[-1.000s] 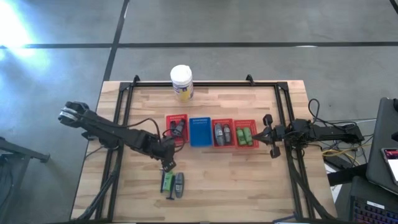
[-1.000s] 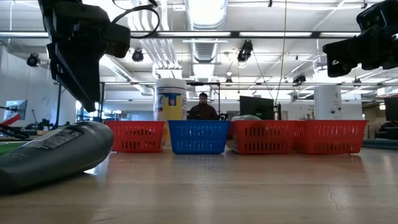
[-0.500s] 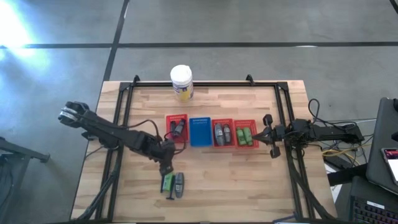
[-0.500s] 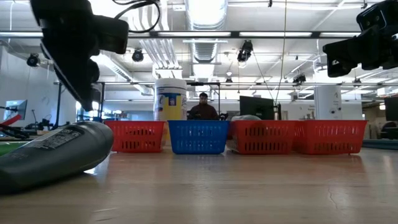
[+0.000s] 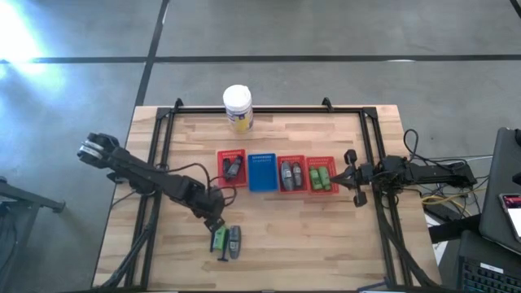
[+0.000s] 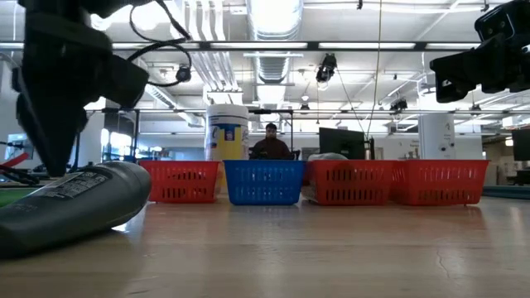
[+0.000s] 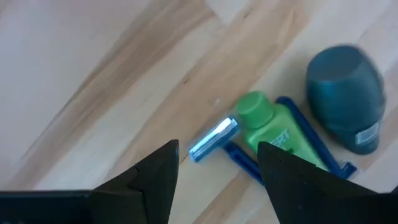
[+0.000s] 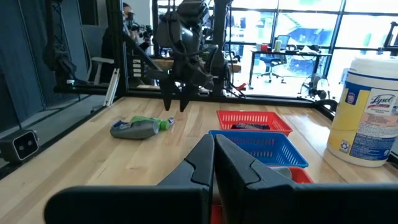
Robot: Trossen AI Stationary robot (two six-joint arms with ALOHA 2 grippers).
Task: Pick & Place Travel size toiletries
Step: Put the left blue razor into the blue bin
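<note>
A green tube (image 5: pixel 218 238) and a grey tube (image 5: pixel 234 242) lie side by side on the table near its front edge, with a blue razor (image 7: pixel 213 138) on each side of the green tube. In the left wrist view the green tube (image 7: pixel 273 130) and the grey tube (image 7: pixel 345 106) lie just beyond my fingers. My left gripper (image 5: pixel 216 223) hangs open and empty just above the green tube's cap end, fingers pointing down (image 7: pixel 217 177). My right gripper (image 5: pixel 340 176) is shut and empty (image 8: pixel 214 162), right of the row of baskets. The low view shows the grey tube (image 6: pixel 74 203) close up.
Four mesh baskets stand in a row mid-table: a red one (image 5: pixel 231 168) with a dark tube, a blue one (image 5: pixel 262 172), a red one (image 5: pixel 291 174) with grey tubes, a red one (image 5: pixel 322 177) with green tubes. A white jar (image 5: pixel 238 108) stands at the far edge.
My left gripper has moved away from the left red basket toward the table's near edge and down, coming over the green tube's cap end. The tubes and razors on the table have not moved.
</note>
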